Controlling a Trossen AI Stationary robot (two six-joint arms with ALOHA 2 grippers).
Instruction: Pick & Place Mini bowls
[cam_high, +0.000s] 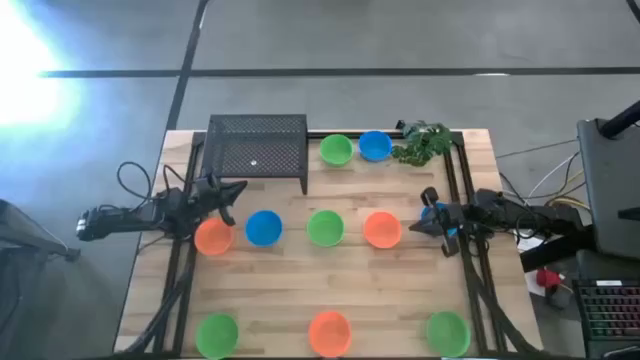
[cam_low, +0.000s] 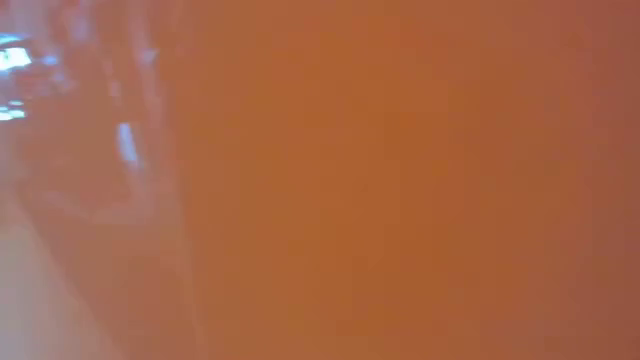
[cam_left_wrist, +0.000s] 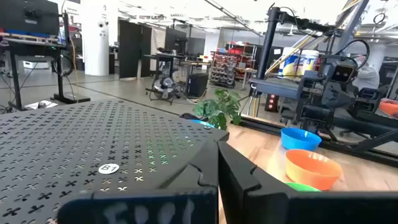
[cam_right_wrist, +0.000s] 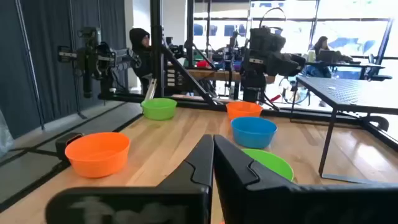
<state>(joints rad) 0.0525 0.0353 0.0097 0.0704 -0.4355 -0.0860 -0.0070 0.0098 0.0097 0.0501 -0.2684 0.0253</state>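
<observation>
Filling low view: orange blur; high view shows ten mini bowls (cam_high: 324, 228).

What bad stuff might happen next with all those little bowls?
The left gripper, fingers shut, sits close to the black wire-mesh stand and an orange bowl; swinging could bump either. The right gripper, also shut, must open before grabbing the nearby orange bowl, or it may shove it. The low view shows only orange, so that camera cannot help.

Mini bowls (cam_high: 325, 228): smooth plastic — slightly glossy
Table (cam_high: 400, 290): pale wood, matt
Stand (cam_high: 257, 146): black perforated metal
</observation>
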